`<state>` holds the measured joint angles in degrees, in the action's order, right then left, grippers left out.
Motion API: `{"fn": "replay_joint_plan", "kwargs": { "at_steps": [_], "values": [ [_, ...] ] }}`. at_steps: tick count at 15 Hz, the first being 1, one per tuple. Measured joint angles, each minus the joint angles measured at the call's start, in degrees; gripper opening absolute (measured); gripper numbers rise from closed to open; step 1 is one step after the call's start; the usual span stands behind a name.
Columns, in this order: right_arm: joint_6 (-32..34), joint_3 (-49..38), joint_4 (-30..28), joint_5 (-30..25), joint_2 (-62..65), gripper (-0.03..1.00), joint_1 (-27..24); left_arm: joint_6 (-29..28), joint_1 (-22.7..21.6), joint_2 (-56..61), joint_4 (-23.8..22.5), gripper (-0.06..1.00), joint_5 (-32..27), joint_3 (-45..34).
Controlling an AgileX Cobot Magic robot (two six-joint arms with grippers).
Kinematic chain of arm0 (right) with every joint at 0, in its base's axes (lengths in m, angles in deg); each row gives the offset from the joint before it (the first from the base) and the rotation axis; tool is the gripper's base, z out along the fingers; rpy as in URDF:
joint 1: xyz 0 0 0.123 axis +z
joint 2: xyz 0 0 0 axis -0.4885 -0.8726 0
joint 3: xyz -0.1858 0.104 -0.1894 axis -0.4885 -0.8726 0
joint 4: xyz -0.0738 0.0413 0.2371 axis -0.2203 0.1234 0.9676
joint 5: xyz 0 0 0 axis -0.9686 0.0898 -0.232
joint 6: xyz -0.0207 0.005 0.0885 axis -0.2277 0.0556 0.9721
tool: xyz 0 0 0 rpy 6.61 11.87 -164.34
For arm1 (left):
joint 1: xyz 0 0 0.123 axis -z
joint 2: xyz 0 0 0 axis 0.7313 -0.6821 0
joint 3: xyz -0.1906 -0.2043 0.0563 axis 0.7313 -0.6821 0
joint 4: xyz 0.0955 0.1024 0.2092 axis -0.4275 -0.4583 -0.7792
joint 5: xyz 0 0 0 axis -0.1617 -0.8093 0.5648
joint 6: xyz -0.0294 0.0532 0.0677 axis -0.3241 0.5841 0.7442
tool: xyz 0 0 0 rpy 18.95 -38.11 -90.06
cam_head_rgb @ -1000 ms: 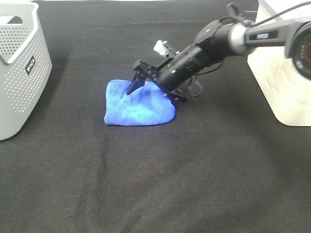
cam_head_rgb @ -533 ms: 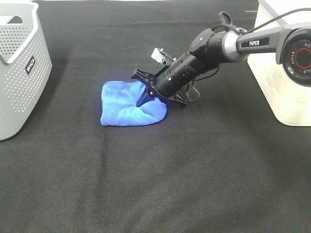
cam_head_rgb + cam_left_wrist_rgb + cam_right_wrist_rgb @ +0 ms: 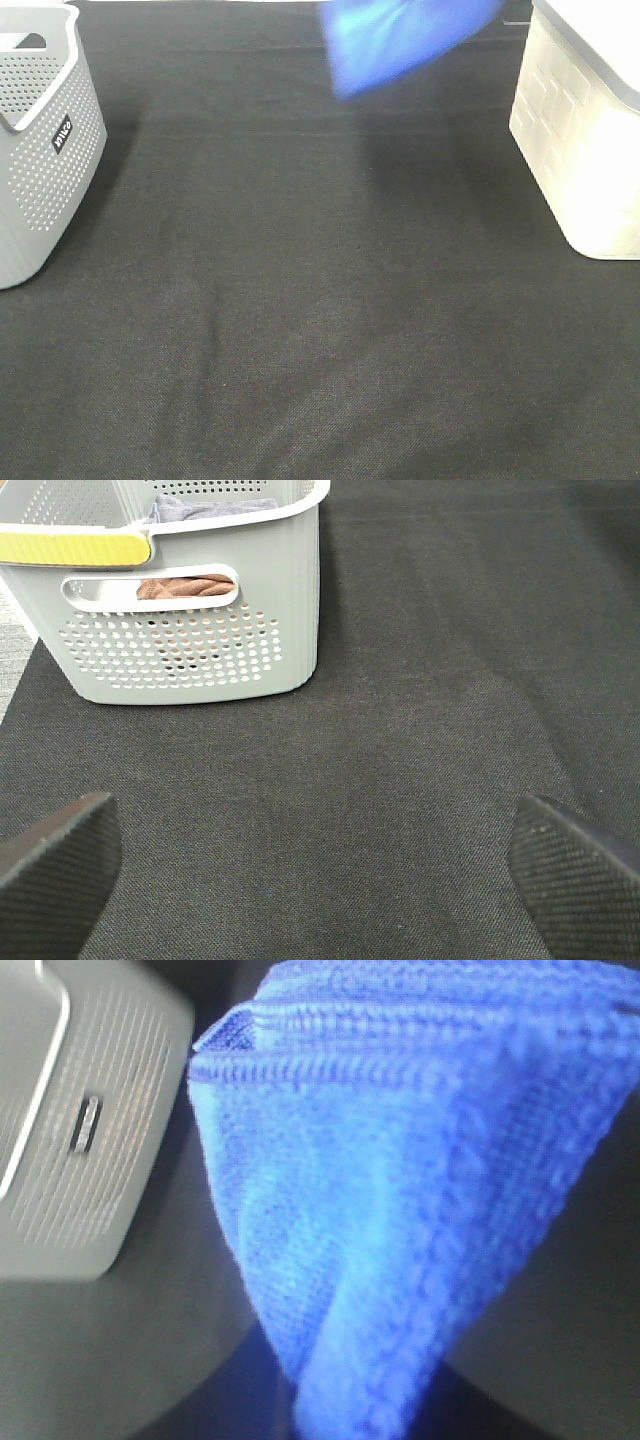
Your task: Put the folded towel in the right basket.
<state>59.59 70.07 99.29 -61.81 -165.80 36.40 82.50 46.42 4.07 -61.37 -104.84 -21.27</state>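
Note:
The folded blue towel (image 3: 405, 38) hangs in the air at the top of the exterior view, blurred, left of the white right basket (image 3: 575, 150). In the right wrist view the towel (image 3: 400, 1190) fills most of the picture and hides my right gripper's fingers, which hold it up. The right arm itself is out of the exterior view. My left gripper (image 3: 315, 880) is open and empty, high over the black cloth, its two fingertips (image 3: 55, 855) at the picture's lower corners.
A grey perforated basket (image 3: 40, 150) stands at the left edge; in the left wrist view this basket (image 3: 190, 630) holds folded cloths. A pale basket (image 3: 70, 1130) shows blurred beside the towel in the right wrist view. Black cloth (image 3: 320, 320) covers the table.
The right gripper closed on the towel where it lay on the cloth and lifted it up and to the right. The arm has left the exterior view. The spot where the towel lay is bare.

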Motion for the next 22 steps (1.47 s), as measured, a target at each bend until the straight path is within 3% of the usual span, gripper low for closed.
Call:
{"fn": "replay_joint_plan", "kwargs": {
  "at_steps": [3,4,6,9,10,11,13,14,15,19,22],
  "values": [
    [0.06,1.49,-3.61,-2.86,6.47,0.14,-13.06,0.00,0.00,0.00,0.00,0.98,0.00,0.00],
    [0.06,1.49,-3.61,-2.86,6.47,0.14,-13.06,0.00,0.00,0.00,0.00,0.98,0.00,0.00],
    [0.11,1.66,-8.37,-3.50,6.30,0.14,-21.26,0.00,0.00,0.00,0.00,0.98,0.00,0.00],
    [0.52,1.66,-11.63,-3.72,-0.23,0.14,-26.76,0.00,0.00,0.00,0.00,0.98,0.00,0.00],
    [0.69,1.66,-12.55,-3.67,-2.86,0.15,-26.81,0.00,0.00,0.00,0.00,0.98,0.00,0.00],
    [1.49,1.66,-13.69,-3.50,-5.16,0.23,-26.59,0.00,0.00,0.00,0.00,0.98,0.00,0.00],
    [2.06,1.66,-18.56,-3.27,-8.31,0.71,-24.58,0.00,0.00,0.00,0.00,0.98,0.00,0.00],
    [2.06,1.66,-21.26,-3.27,-8.54,0.86,-23.26,0.00,0.00,0.00,0.00,0.98,0.00,0.00],
    [2.58,2.06,-24.35,-3.50,-8.37,0.94,-21.03,0.00,0.00,0.00,0.00,0.98,0.00,0.00],
    [7.16,9.22,-26.53,-3.67,-5.10,0.96,-13.41,0.00,0.00,0.00,0.00,0.98,0.00,0.00],
    [8.14,6.82,-26.87,-3.55,1.95,0.97,-9.05,0.00,0.00,0.00,0.00,0.98,0.00,0.00]
  ]
}}
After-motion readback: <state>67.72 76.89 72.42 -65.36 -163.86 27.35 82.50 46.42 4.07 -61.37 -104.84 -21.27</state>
